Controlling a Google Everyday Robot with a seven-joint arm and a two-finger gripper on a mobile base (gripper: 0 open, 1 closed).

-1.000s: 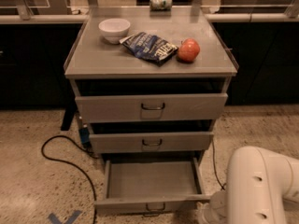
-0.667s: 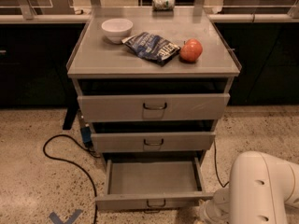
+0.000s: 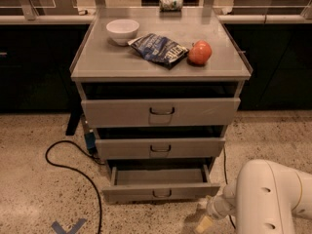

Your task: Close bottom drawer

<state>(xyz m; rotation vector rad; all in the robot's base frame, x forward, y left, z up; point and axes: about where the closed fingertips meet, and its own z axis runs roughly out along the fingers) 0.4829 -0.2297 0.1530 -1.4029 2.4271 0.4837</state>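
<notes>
The bottom drawer (image 3: 131, 193) of the grey metal cabinet (image 3: 97, 62) stands partly open, its shallow tray showing behind a low front panel with a small dark handle (image 3: 162, 194). The middle drawer (image 3: 126, 149) and the tall top drawer (image 3: 117, 112) stick out slightly above it. My gripper (image 3: 204, 223) is low at the drawer's front right corner, just right of and below the panel's end. My white arm (image 3: 268, 199) fills the bottom right.
On the cabinet top lie a white bowl (image 3: 122, 31), a blue chip bag (image 3: 158, 48) and a red fruit (image 3: 200, 52); a can (image 3: 170, 3) lies behind. A black cable (image 3: 73, 162) loops on the speckled floor at left. Blue tape (image 3: 68, 226) marks the floor.
The bottom drawer has slid well back into the cabinet and sticks out less. My arm and gripper have moved in toward the cabinet with it.
</notes>
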